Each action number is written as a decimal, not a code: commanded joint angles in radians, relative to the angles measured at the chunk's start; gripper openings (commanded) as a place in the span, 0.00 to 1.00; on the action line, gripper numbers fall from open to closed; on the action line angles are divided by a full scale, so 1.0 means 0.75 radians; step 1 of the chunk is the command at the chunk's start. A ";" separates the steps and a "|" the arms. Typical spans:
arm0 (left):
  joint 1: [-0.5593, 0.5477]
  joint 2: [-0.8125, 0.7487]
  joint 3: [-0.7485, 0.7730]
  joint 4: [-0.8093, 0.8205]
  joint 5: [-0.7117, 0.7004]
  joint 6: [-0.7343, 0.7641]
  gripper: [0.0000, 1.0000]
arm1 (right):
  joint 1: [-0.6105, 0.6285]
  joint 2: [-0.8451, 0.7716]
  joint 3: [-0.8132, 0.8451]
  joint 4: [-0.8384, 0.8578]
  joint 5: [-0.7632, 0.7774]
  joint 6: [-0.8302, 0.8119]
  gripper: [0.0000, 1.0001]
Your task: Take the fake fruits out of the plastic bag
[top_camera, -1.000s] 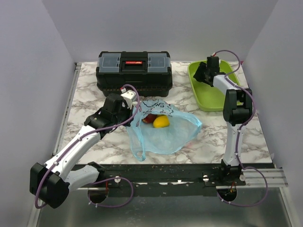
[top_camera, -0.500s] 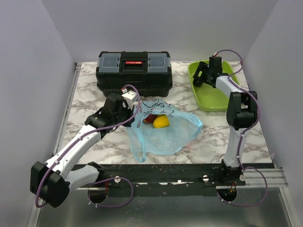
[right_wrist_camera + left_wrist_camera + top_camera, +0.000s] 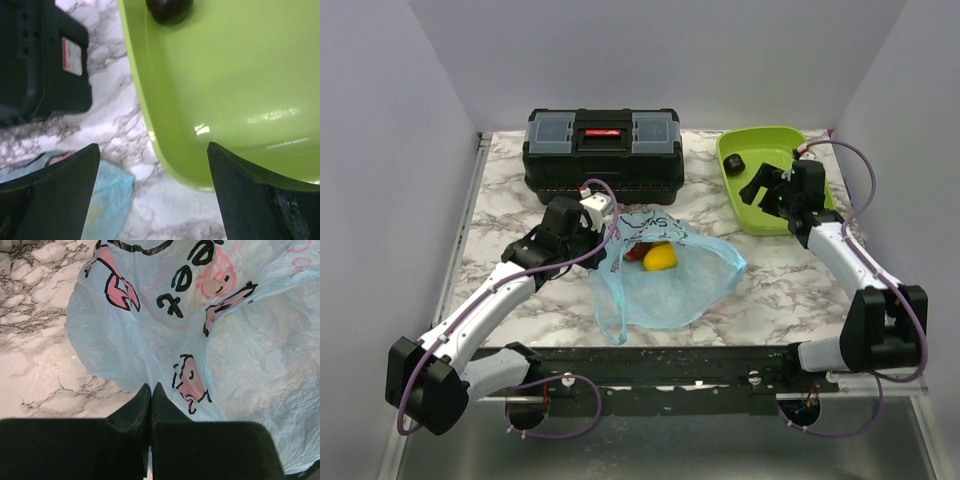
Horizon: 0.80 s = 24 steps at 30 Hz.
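No wording can be read for certain. The plastic bag point(image 3: 210, 340) carries black lettering and pink drawings, too crumpled to make out. The black toolbox point(image 3: 603, 165), at 12 o'clock from the bag, bears a red plate point(image 3: 602, 133) on its lid and a red-and-white sticker point(image 3: 71, 56) on one face. Both are too small to read.

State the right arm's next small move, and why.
Probably swing the right gripper, open and empty over the green tray, to the mouth of the plastic bag for the yellow fruit. One dark fruit already lies in the tray; the left gripper pinches the bag, and a red fruit lies inside.
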 commanded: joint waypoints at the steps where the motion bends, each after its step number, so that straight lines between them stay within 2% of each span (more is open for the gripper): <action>1: 0.008 0.026 0.036 0.011 0.052 -0.012 0.00 | 0.001 -0.231 -0.084 -0.073 -0.138 0.013 0.90; 4: 0.011 0.026 0.033 0.012 0.044 -0.012 0.00 | 0.015 -0.395 -0.102 -0.078 -0.265 0.029 0.90; 7: 0.013 0.028 0.034 0.012 0.035 -0.011 0.00 | 0.105 -0.509 -0.081 -0.099 -0.330 0.052 0.90; 10: 0.017 0.032 0.033 0.012 0.027 -0.011 0.00 | 0.282 -0.592 -0.048 -0.101 -0.336 0.061 0.91; 13: 0.020 0.042 0.035 0.010 0.029 -0.011 0.00 | 0.473 -0.579 0.004 -0.100 -0.349 0.060 0.89; 21: 0.022 0.037 0.031 0.009 0.001 -0.009 0.00 | 1.106 -0.454 0.010 -0.043 0.057 0.020 0.84; 24: 0.024 0.037 0.031 0.009 0.001 -0.007 0.00 | 1.251 -0.371 -0.009 -0.003 0.150 -0.004 0.80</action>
